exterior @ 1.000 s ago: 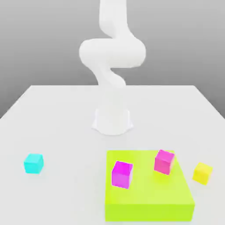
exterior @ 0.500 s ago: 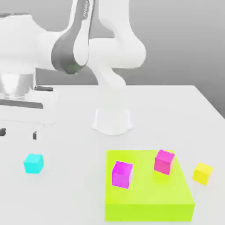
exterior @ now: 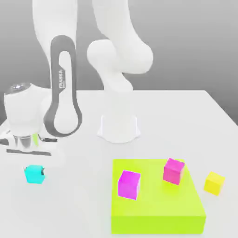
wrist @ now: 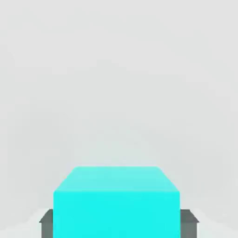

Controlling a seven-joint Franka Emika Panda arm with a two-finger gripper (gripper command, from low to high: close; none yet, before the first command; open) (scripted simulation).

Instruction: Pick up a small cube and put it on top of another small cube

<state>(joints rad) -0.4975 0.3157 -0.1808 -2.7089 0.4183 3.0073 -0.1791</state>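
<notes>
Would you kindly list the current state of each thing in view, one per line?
Cyan cube: on the table, between the fingers.
Hand: lowered around the cyan cube, closed on it.
Two magenta cubes: resting apart on the lime block.
Yellow cube: on the table, beside the block.

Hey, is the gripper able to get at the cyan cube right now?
Probably yes. The gripper sits right over the cyan cube, with a finger on each side and nothing in between. The table around it is bare.

Bright, even, diffuse light throughout, with faint soft shadows, no glare, slightly soft edges.
</notes>
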